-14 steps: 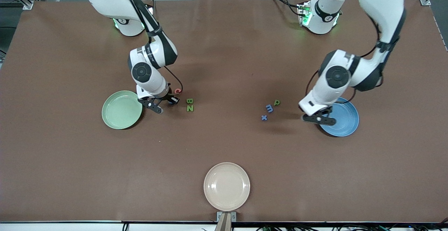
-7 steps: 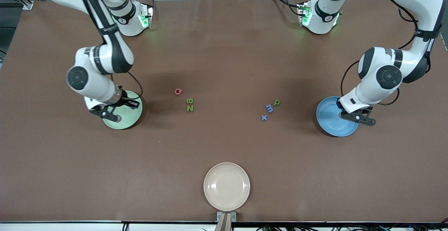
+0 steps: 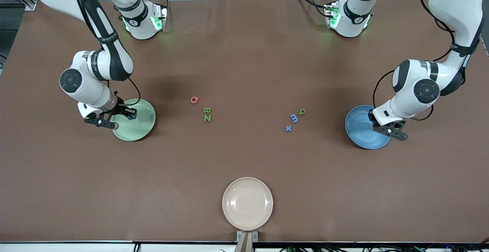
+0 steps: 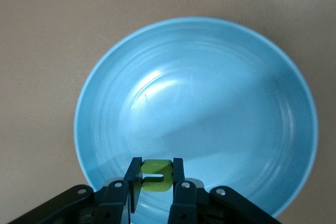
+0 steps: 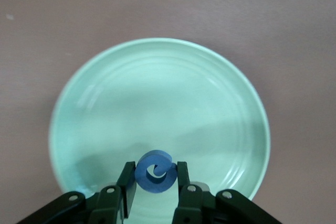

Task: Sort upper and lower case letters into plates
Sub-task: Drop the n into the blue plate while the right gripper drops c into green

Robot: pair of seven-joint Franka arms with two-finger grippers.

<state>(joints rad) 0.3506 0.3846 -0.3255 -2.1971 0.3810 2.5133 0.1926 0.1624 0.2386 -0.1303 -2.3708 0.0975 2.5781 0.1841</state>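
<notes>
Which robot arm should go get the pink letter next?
The right arm: its right gripper, holding a blue letter over the mint green plate, is much closer to the pink letter than the left gripper.

Both arms are glossy white with dark grey joint bands, round black caps at the wrists, thin black cables looping alongside, and green lights at their bases. The left gripper (image 4: pixel 155 186) and right gripper (image 5: pixel 155 188) are black. Small silver screws dot the knuckles just below their flat fingers (image 5: pixel 128 182).
</notes>
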